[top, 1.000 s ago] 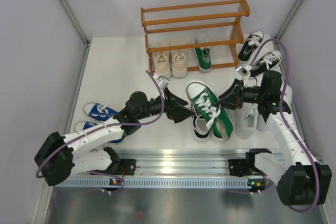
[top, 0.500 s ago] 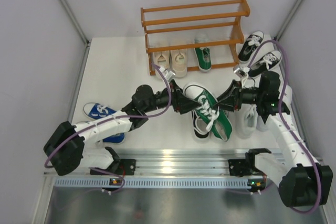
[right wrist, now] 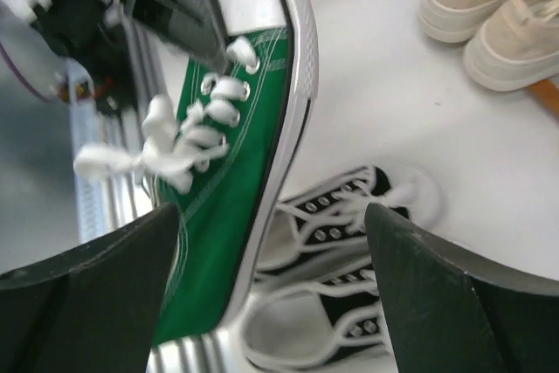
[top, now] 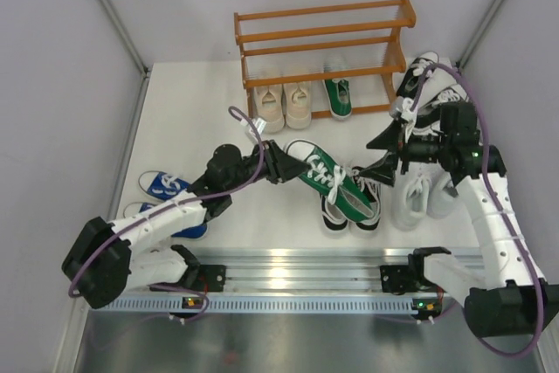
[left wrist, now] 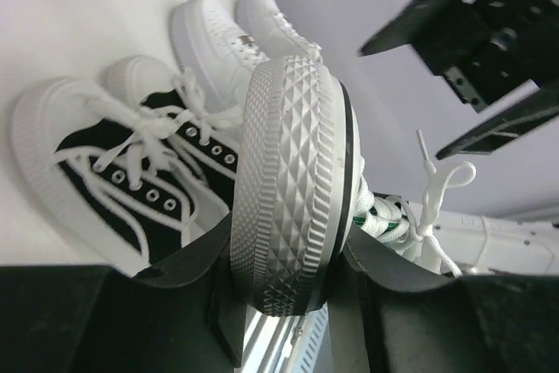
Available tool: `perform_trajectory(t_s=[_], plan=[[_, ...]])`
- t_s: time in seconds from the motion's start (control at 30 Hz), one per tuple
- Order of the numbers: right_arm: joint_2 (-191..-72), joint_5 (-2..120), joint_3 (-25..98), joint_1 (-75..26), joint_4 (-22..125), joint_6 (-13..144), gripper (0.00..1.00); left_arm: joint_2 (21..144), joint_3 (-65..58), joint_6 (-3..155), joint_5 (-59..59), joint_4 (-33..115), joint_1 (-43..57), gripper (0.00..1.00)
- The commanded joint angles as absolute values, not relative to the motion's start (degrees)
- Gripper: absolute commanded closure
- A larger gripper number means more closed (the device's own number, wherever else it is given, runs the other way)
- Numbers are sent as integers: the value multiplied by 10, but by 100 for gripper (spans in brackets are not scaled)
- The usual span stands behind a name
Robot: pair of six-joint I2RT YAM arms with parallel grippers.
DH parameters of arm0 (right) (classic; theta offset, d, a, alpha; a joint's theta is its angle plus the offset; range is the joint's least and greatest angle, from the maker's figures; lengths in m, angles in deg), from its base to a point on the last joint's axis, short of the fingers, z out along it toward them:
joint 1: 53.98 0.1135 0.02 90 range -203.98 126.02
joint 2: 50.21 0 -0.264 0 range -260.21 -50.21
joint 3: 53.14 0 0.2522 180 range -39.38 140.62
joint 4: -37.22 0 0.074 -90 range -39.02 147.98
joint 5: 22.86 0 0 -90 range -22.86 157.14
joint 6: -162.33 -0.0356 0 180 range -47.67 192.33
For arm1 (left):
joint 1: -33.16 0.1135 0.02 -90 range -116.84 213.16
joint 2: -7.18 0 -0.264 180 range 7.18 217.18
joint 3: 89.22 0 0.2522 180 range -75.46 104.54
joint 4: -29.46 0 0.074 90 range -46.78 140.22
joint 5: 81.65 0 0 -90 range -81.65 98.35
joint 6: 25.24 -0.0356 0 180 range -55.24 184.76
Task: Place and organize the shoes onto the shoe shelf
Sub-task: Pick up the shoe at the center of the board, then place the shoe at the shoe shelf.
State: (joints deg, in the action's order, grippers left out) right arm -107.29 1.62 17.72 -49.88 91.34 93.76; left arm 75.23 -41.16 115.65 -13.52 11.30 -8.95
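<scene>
The left gripper (top: 281, 166) clamps the white rubber toe of a green canvas lace-up sneaker (top: 336, 188), which stretches rightward from it above a black pair with white laces (left wrist: 131, 168). At the heel end the right gripper (top: 379, 159) gapes wide. The orange-brown wooden shoe shelf (top: 323, 39) stands beyond both.

L gripper (top: 288, 163): 1 s ago wide open, just short of the green shoe (top: 339, 188). Now its jaws are clamped on the toe cap, w/ the sole edge between them. R gripper (top: 383, 160): was pinching the heel end. Now its jaws are spread wide & off the shoe, and it's backed off a little twd the right. Shoe has swung: toe points more to the left, body more slanted across the black pair (top: 342, 217) on the desk.
</scene>
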Motion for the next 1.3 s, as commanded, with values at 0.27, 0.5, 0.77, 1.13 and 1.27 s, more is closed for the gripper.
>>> perform_trajectory(t_s=[0.27,0.5,0.77,1.13,1.27], plan=[[-1004,141,183,-376,1158,1357,18,637,-491,1340,-72,126,-48,100],[-1007,168,174,-318,1117,1310,21,633,-487,1354,-69,126,-48,100],[-1022,206,163,-294,1084,1288,32,647,-492,1380,-75,97,-48,100],[-1058,202,169,-277,1068,1274,91,655,-494,1387,-76,75,-48,100],[-1059,210,185,-280,1072,1252,100,654,-494,1368,-76,76,-48,99]])
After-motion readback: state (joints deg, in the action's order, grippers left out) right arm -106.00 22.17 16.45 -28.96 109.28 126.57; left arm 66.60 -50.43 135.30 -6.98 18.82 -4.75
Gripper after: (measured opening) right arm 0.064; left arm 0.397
